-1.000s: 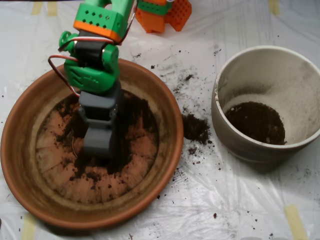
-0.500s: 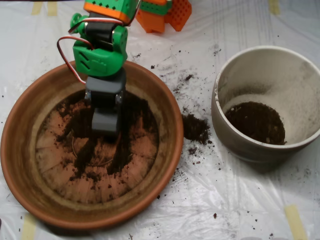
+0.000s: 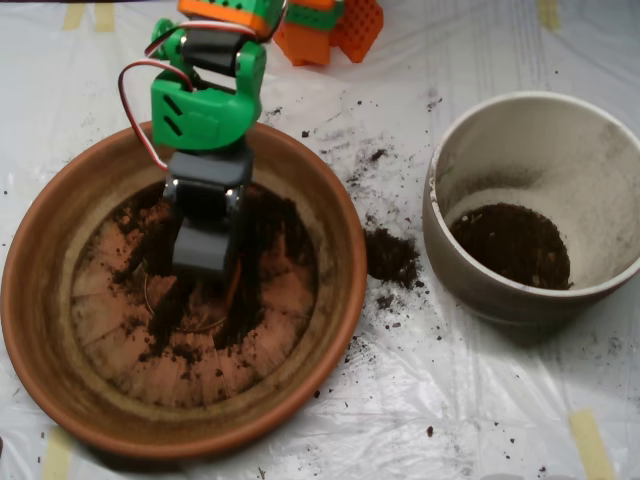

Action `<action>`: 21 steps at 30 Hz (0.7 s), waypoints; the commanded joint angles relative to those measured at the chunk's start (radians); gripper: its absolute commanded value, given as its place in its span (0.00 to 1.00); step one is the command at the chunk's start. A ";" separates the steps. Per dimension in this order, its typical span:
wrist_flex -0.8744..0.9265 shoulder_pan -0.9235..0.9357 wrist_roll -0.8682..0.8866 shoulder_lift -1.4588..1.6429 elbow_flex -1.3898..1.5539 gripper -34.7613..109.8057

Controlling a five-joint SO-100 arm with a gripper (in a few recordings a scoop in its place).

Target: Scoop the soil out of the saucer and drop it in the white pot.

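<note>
The grey scoop [image 3: 203,252] hangs over the middle of the saucer [image 3: 60,250], above scattered soil [image 3: 262,232]; whether it is clenched I cannot tell. The white pot [image 3: 480,290] sits well right, soil at its bottom.

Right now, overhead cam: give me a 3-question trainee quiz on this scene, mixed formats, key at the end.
1. True or false: the white pot already has soil at its bottom.
2. Multiple choice: the grey scoop is over A) the white pot, B) the saucer, C) the bare plastic sheet.
3. Fill in: a spilled soil clump lies on the sheet between the saucer and the ____.

Key
1. True: a dark soil patch covers the pot floor.
2. B: it sits above the saucer's upper middle, among its scattered soil.
3. White pot.
</note>
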 commanded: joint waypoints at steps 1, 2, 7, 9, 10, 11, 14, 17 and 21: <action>-0.037 -0.038 0.014 0.281 0.067 0.24; -0.028 -0.061 0.014 0.342 0.091 0.24; 0.071 -0.176 0.009 0.601 0.144 0.24; 0.115 -0.213 0.009 0.675 0.141 0.24; 0.135 -0.233 0.006 0.709 0.140 0.24; 0.158 -0.252 0.006 0.736 0.132 0.24; 0.225 -0.302 0.008 0.801 0.094 0.24; 0.281 -0.345 0.009 0.825 0.034 0.24; 0.339 -0.396 0.008 0.811 -0.075 0.24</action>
